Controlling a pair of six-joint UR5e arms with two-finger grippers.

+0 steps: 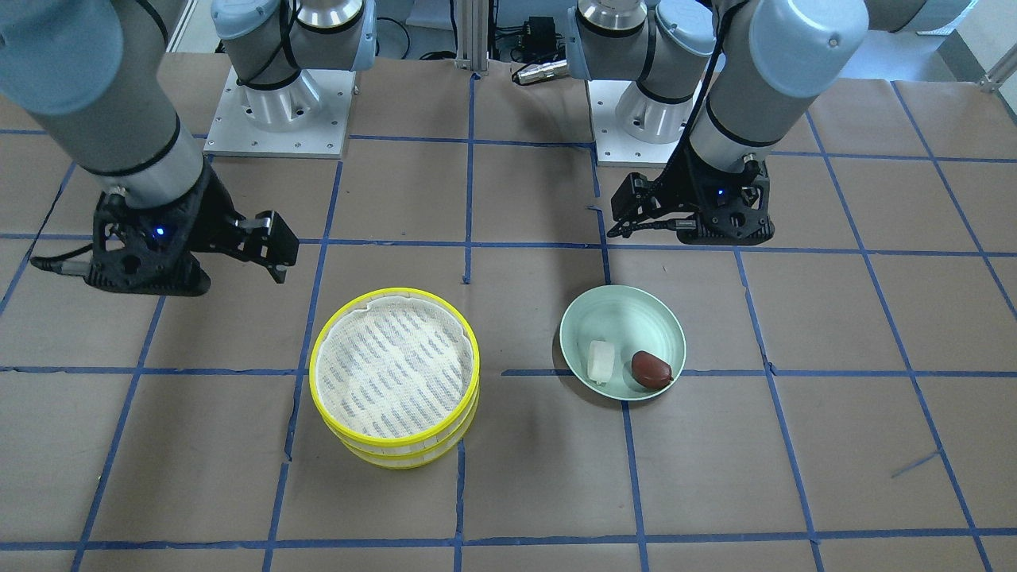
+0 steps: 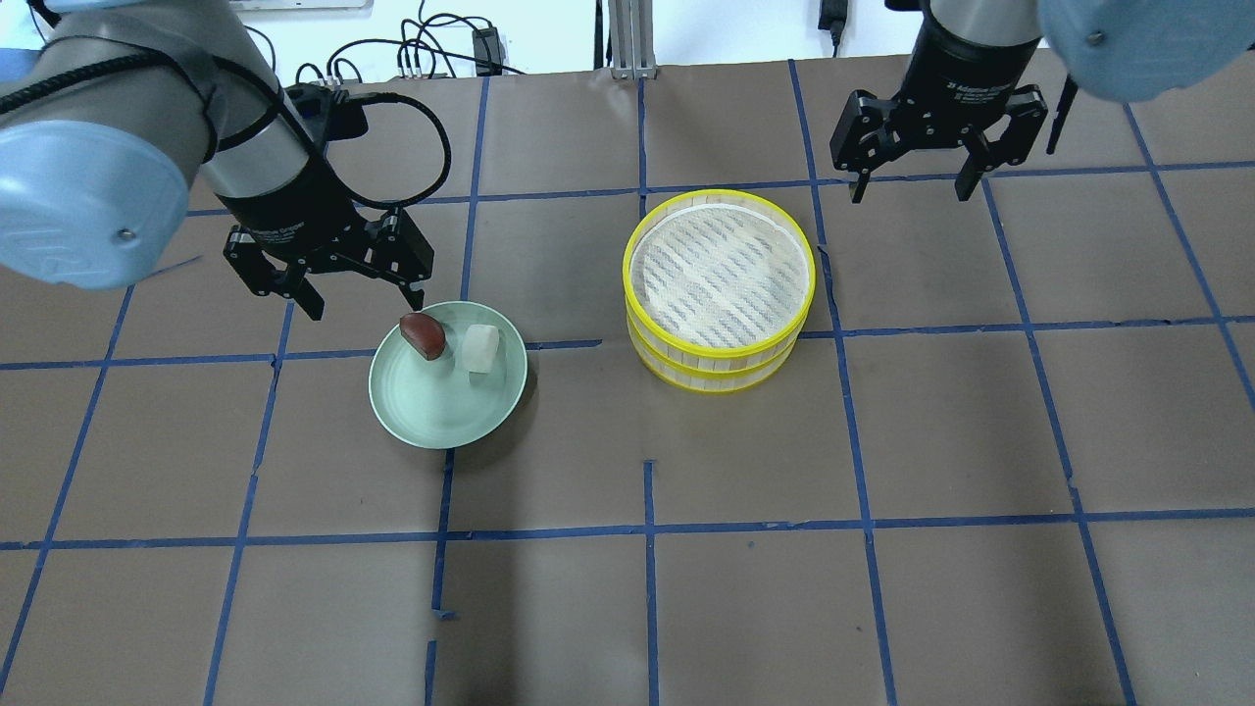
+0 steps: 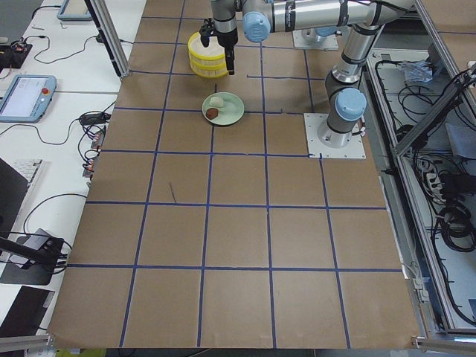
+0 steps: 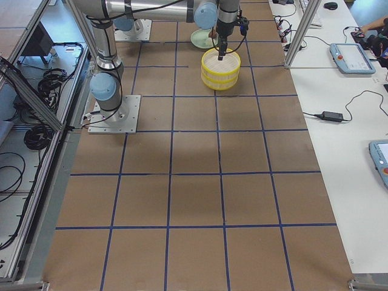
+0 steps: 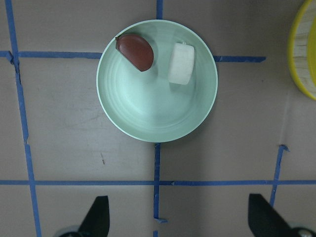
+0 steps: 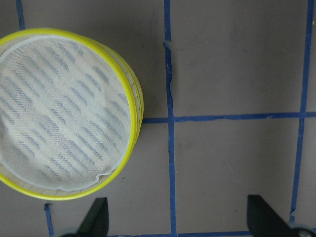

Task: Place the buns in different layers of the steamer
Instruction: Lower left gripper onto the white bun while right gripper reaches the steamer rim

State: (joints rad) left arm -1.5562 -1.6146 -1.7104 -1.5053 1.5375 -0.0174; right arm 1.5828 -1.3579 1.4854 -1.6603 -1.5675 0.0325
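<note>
Left claw [image 2: 368, 304] wide, near plate [image 2: 431, 424]; right claw [image 2: 910, 192] wide, near steamer [image 2: 723, 344].

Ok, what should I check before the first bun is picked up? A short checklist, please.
1. The left hand is open and empty: ok.
2. The right hand is open and empty: ok.
3. The white bun and brown bun lie apart on the green plate: ok.
4. The top tray of the steamer is empty: ok.
5. Its two trays are separated: not ok, stacked.
6. Lower tray empty: cannot tell, covered.
</note>
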